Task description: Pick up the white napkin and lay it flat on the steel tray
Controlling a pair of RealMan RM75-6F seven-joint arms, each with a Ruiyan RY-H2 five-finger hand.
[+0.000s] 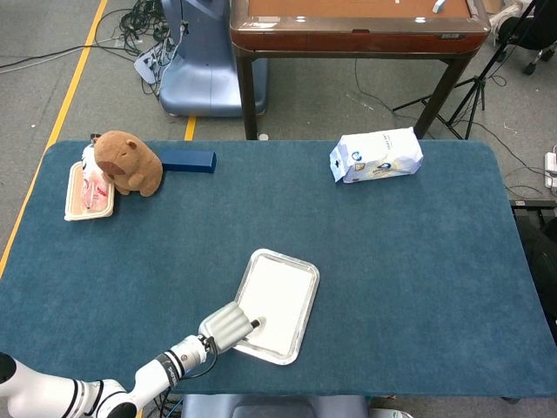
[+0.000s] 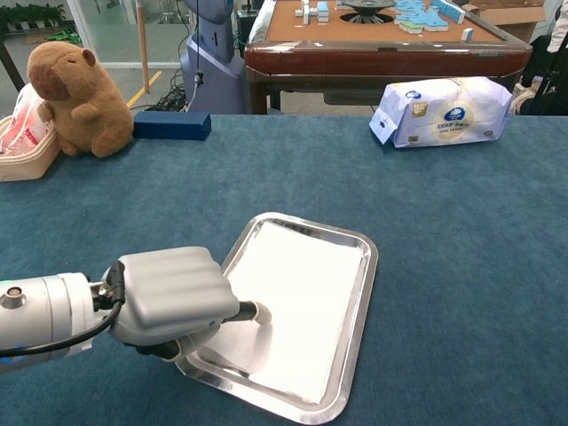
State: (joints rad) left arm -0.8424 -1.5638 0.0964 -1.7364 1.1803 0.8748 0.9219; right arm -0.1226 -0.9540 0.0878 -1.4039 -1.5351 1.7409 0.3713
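Note:
The steel tray (image 1: 312, 294) (image 2: 368, 271) sits near the table's front edge, slightly left of centre. The white napkin (image 1: 275, 299) (image 2: 302, 297) lies spread inside it and covers most of its floor. My left hand (image 1: 228, 327) (image 2: 173, 288) is at the tray's near-left corner with its fingers curled in. One fingertip (image 2: 258, 312) sticks out onto the napkin, whose near-left corner runs in under the hand, so the hand presses on the napkin. My right hand appears in neither view.
A brown capybara plush (image 1: 129, 162) (image 2: 75, 89) sits at the far left beside a basket (image 1: 87, 190) and a dark blue box (image 1: 186, 160). A tissue pack (image 1: 376, 155) (image 2: 444, 111) lies at the far right. A wooden table stands beyond.

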